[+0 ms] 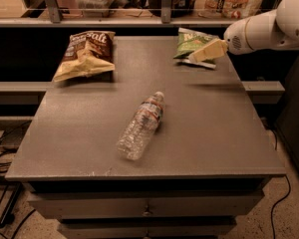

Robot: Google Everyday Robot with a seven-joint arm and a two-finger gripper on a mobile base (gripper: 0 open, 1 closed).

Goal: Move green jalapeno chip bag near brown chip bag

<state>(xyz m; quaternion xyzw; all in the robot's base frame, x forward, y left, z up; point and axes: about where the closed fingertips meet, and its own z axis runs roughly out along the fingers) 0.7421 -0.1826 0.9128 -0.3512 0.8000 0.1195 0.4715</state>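
The green jalapeno chip bag [189, 43] lies flat at the far right corner of the grey table [209, 133]. The brown chip bag [84, 54] lies at the far left, dark brown on top with white lettering and tan-yellow below. My gripper [203, 53], on a white arm reaching in from the right, hangs just over the green bag's right side and covers part of it.
A clear plastic water bottle [141, 124] lies on its side in the middle of the table. A shelf [139, 21] with boxes and containers runs behind the table. Drawers [144, 208] sit under the front edge. Cables lie on the floor at the left.
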